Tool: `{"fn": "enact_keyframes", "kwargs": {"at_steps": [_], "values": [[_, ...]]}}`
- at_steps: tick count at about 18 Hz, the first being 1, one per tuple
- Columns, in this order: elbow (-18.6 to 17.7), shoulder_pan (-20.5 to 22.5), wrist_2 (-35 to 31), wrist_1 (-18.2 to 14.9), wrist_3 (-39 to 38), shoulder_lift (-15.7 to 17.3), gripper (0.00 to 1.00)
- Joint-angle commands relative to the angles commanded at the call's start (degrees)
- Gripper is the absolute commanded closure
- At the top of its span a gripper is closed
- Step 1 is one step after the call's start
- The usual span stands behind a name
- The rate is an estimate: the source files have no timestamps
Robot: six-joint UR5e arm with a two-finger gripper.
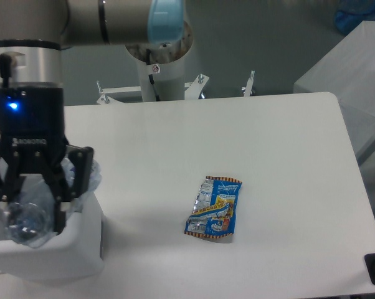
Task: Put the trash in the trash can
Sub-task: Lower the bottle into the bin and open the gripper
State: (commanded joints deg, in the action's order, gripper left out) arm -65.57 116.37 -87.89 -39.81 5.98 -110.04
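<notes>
White tabletop filled our view. We saw the gripper clenched on the crushed bottle, held over the trash can at the table's left edge. Nearer the front edge, the blue wrapper lay flat.

Blue snack wrapper printed yellow and white; clear bottle, label colour unclear; white trash can; white table.
</notes>
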Motion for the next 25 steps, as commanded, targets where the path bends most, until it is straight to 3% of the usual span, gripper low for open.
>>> {"fn": "enact_keyframes", "kwargs": {"at_steps": [10,21,23,25], "values": [[0.00,-3.51,0.09,-0.09,-0.26,-1.23,0.41],[-1.31,-5.97,0.00,-0.09,-0.27,-4.83,0.40],[-2.10,-6.15,-0.09,-0.09,-0.26,-4.83,0.39],[-3.33,-6.15,-0.26,-0.09,-0.26,-4.48,0.29]]}}
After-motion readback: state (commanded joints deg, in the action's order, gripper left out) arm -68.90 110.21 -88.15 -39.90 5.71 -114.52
